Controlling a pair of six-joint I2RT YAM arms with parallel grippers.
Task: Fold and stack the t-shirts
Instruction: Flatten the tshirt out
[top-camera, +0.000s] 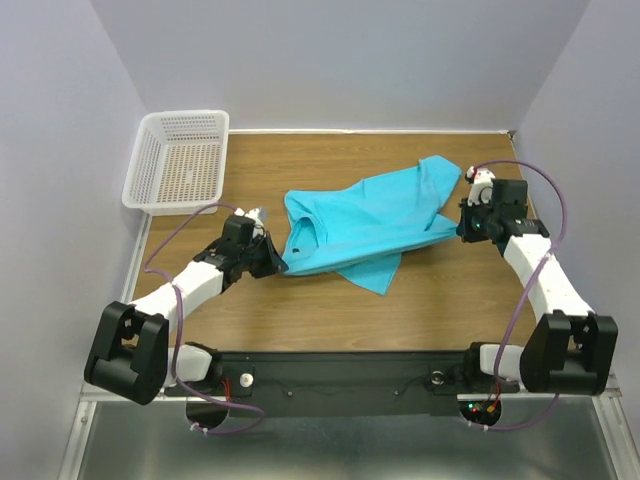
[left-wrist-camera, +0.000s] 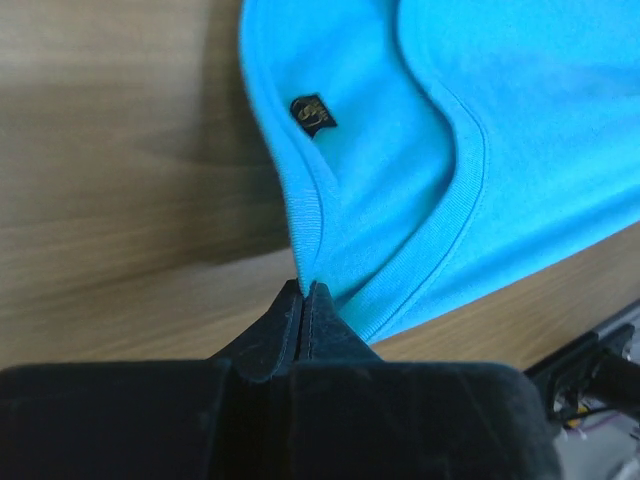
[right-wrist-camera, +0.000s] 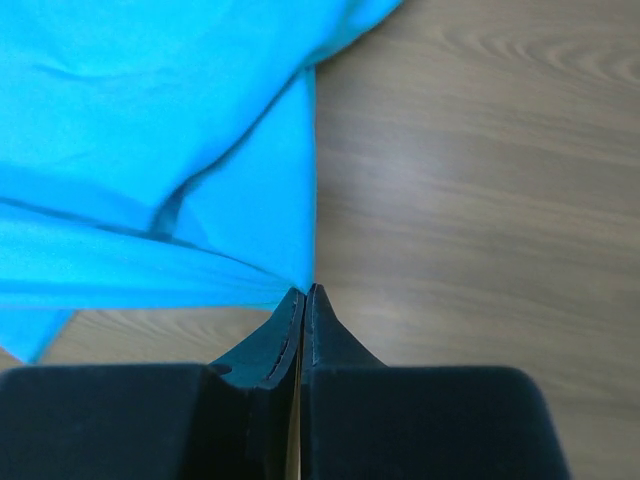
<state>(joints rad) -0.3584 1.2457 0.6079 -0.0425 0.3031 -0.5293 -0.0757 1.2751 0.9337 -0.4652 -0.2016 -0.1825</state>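
Pale lavender walls close round a wooden table (top-camera: 420, 300) on three sides. One white mesh basket (top-camera: 140, 170) stands at the table's far left corner, and everything else is placed from it.

One turquoise-blue t-shirt (top-camera: 370, 215) lies rumpled on the wood to the right of the basket and nearer the arm bases, well apart from it. It stretches slantwise. Its neck opening is at the end closest to the basket, and its other end reaches away to the right. One small dark label (left-wrist-camera: 312, 113) shows inside the neck, just beside the ribbed neckband (left-wrist-camera: 470, 170).

Two arms reach in from the near edge, one gripper on each. The left gripper (top-camera: 278, 262) sits nearer the bases than the basket and a little to its right, at the basket-side end of the shirt. In the left wrist view its two fingers are pressed together, and the shirt's edge by the neck rib runs into their tips, so it pinches the cloth there. The right gripper (top-camera: 462, 228) is far to the right of the basket, at the shirt's far end. The right wrist view shows its fingers pressed tight too, with folds of blue fabric drawn to a point between the tips: it pinches that end of the shirt. Cloth near these tips may be raised off the wood, but how far cannot be told.
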